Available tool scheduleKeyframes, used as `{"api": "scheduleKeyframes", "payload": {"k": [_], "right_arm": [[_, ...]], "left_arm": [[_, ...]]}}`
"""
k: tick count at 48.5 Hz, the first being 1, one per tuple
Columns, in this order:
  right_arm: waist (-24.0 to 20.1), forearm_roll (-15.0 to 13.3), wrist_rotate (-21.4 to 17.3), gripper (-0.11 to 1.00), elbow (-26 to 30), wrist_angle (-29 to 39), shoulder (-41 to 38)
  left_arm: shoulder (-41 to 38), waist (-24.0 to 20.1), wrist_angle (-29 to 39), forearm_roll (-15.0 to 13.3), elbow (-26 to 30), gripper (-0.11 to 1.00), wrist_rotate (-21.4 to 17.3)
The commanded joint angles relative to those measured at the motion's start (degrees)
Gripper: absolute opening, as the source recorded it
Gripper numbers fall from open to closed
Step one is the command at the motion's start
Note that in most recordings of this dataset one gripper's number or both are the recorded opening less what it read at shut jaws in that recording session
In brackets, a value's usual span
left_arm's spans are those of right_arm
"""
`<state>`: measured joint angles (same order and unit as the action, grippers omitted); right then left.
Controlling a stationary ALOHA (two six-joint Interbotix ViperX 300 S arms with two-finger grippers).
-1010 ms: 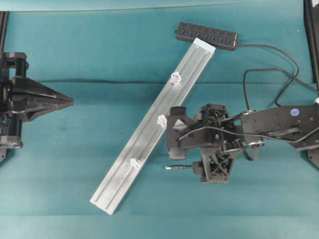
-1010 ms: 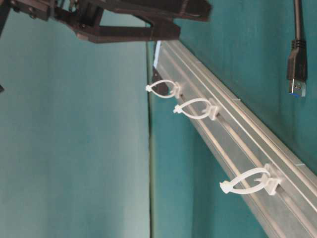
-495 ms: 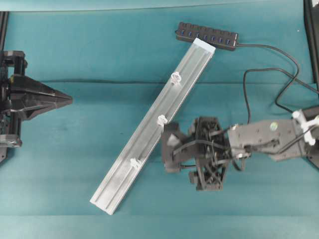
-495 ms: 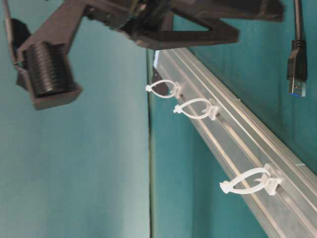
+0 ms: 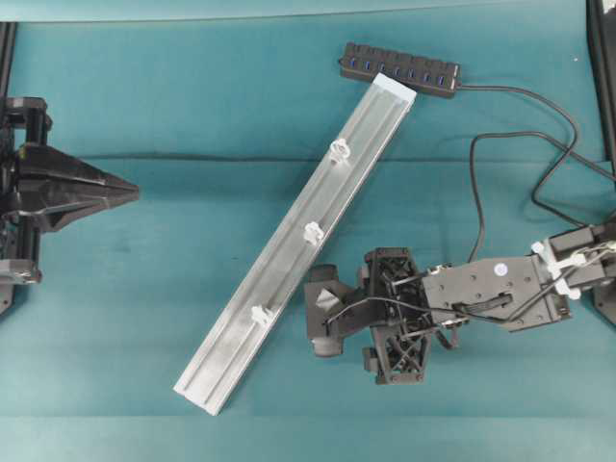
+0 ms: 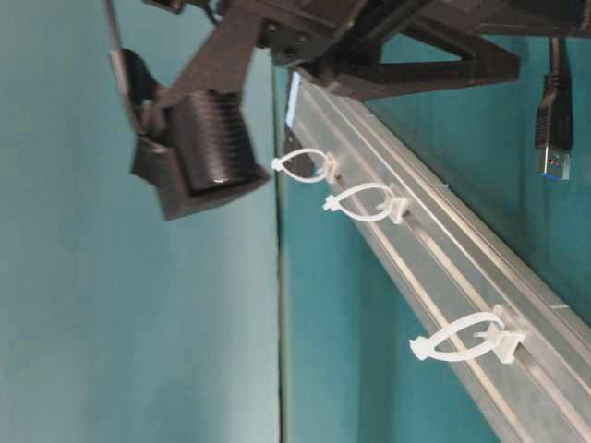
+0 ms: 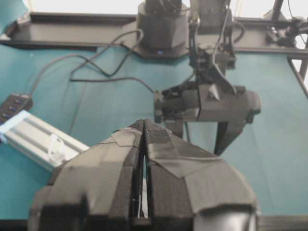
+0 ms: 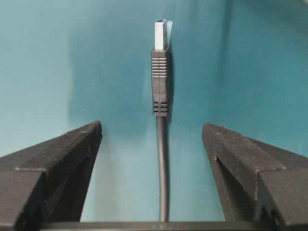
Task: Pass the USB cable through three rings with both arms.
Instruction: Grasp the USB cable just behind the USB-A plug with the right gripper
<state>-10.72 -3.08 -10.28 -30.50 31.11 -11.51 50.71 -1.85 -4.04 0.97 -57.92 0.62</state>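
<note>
Two wide-spread fingers of the right gripper (image 8: pixel 156 144) straddle the USB cable (image 8: pixel 162 163), so I'd pinch behind the plug (image 8: pixel 160 82).

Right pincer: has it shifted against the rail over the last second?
Yes. In the overhead view the right pincer has dropped toward the bottom edge, from beside the middle ring on the rail to below it.
</note>
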Motion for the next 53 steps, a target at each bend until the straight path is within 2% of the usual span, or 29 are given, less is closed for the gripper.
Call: {"api": "scheduleKeyframes", "payload": {"k": [1, 14, 22, 29, 43, 48, 53], "right_arm": [[0.09, -0.18, 0.18, 0.85, -0.35, -0.62, -0.88], [0.97, -0.18, 0.18, 0.84, -2.29, -2.72, -1.05], [1.49, -0.09, 0.35, 0.77, -2.29, -2.99, -1.49], [1.49, -0.18, 0.0, 0.62, -1.58, -1.76, -2.02], [1.85, -0.18, -0.18, 0.19, -0.53, 2.02, -2.72], [1.93, -0.18, -0.09, 0.12, -0.26, 2.9, -2.81], [1.85, -0.18, -0.09, 0.12, 0.09, 2.9, -2.81]], "left_arm": [[-0.18, -0.18, -0.44, 0.18, 1.49, -0.01, 0.0], [-0.18, -0.18, -0.26, 0.18, 1.49, -0.01, 0.0], [0.0, -0.18, -0.35, 0.18, 1.49, -0.01, 0.0], [0.09, -0.18, -0.35, 0.18, 1.49, -0.01, 0.0], [0.09, -0.26, -0.26, 0.18, 1.41, -0.01, 0.0], [0.09, -0.35, -0.35, 0.18, 1.41, -0.01, 0.0], [0.09, -0.26, -0.35, 0.18, 1.41, -0.01, 0.0]]}}
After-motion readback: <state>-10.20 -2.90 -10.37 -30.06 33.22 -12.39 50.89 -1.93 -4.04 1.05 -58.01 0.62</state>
